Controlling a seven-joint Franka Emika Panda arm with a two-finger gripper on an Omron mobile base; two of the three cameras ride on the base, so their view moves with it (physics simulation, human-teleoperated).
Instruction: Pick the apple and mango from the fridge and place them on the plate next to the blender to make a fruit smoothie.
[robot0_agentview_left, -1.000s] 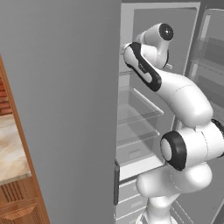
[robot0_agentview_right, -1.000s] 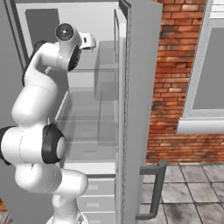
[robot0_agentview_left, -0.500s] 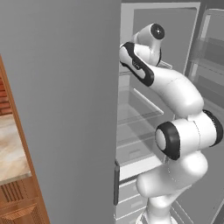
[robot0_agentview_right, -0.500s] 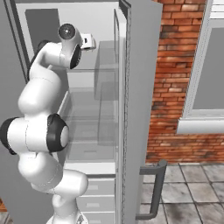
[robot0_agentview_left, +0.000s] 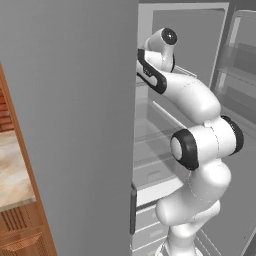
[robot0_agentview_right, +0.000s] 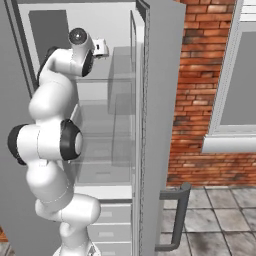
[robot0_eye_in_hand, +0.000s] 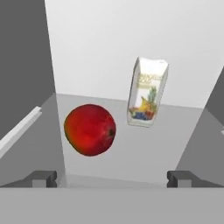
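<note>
Resting on a shelf inside the fridge (robot0_agentview_left: 90, 100) are two things: one mango (robot0_eye_in_hand: 90, 129) at left, one juice carton (robot0_eye_in_hand: 147, 92) upright to its right, apart. Jaws stand wide, empty, short of the mango.

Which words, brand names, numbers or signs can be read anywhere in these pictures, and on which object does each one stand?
No text can be read in any view.
White juice carton with a fruit picture, on the grey fridge shelf: it has a band of lettering near its top, too blurred to read.
Glossy red mango beside it: no label.
</note>
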